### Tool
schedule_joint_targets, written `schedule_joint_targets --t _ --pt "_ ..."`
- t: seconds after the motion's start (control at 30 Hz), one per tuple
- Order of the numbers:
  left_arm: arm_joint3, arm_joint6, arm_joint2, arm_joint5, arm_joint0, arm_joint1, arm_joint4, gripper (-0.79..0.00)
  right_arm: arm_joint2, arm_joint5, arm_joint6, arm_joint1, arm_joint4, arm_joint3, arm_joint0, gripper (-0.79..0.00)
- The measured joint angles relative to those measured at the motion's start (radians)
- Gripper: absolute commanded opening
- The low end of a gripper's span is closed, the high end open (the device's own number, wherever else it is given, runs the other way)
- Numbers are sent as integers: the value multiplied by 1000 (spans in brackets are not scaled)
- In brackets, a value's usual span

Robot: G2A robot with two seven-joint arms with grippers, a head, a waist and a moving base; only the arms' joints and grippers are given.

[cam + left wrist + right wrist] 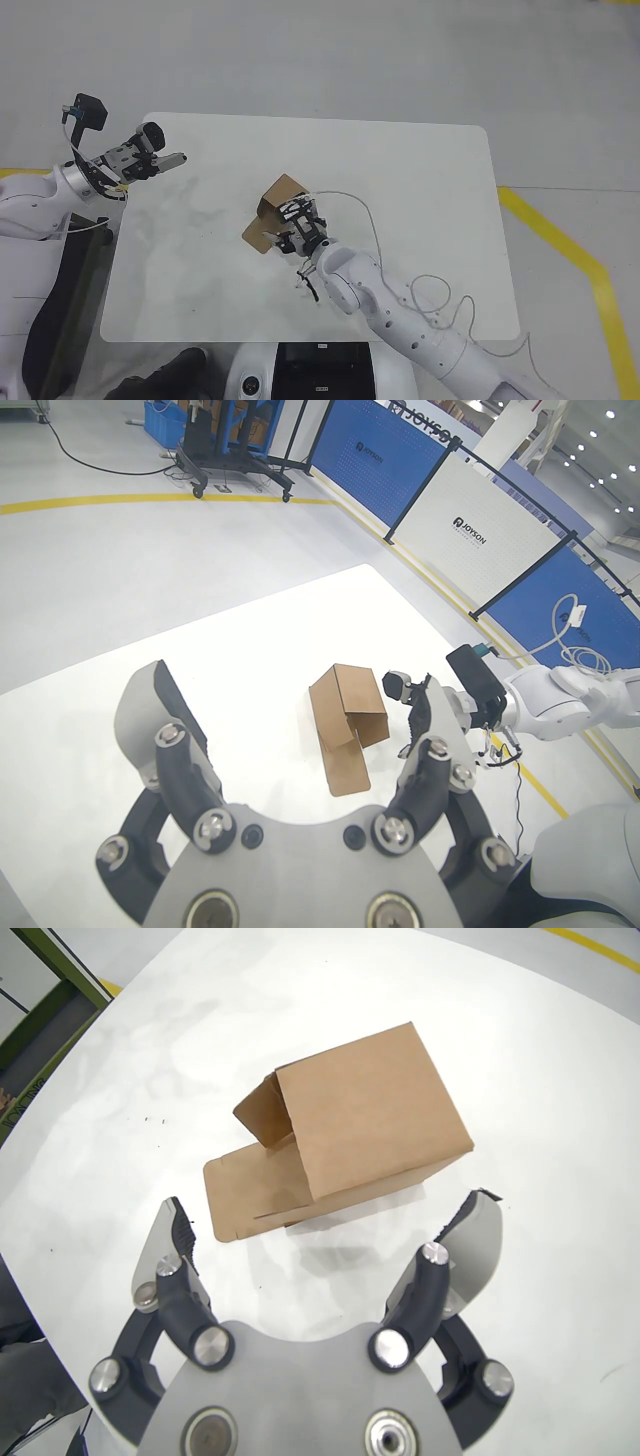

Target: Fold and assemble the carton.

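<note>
A brown carton lies on its side near the middle of the white table, partly formed, with one end open and a long flap flat on the tabletop. My right gripper is open just beside the carton, on the robot's side. In the right wrist view the carton and its flap sit just beyond the right gripper, not touching it. My left gripper is open and holds nothing, over the table's far left edge, well away from the carton. In its own wrist view the left gripper has its fingers spread wide.
A thin white cable trails across the table from the right arm. A dark green rack stands off the table's left edge. Yellow floor lines run to the right. Blue and white partition panels stand beyond the table.
</note>
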Motion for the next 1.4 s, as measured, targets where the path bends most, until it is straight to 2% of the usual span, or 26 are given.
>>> schedule_joint_targets --t 0.17,0.33,0.63,0.83,0.93,1.07,1.3,1.33,1.4 --pt "0 0 0 0 0 0 0 0 -28 64 30 -24 -45 42 20 0" --pt "0 0 0 0 0 0 0 0 -8 95 47 -27 -53 39 -1 0" --pt "0 0 0 0 0 0 0 0 146 167 89 21 -173 -49 -100 0" --pt "0 0 0 0 0 0 0 0 294 132 102 58 -208 -116 -174 0" --pt "0 0 0 0 0 0 0 0 340 60 98 72 -218 -162 -205 0" --pt "0 0 0 0 0 0 0 0 373 -156 61 88 -175 -197 -224 0" --pt "0 0 0 0 0 0 0 0 410 -422 21 106 -180 -139 -188 0" --pt "0 0 0 0 0 0 0 0 415 -451 10 107 -170 -124 -180 -62" --pt "0 0 0 0 0 0 0 0 427 -512 -12 110 -148 -83 -157 -99"
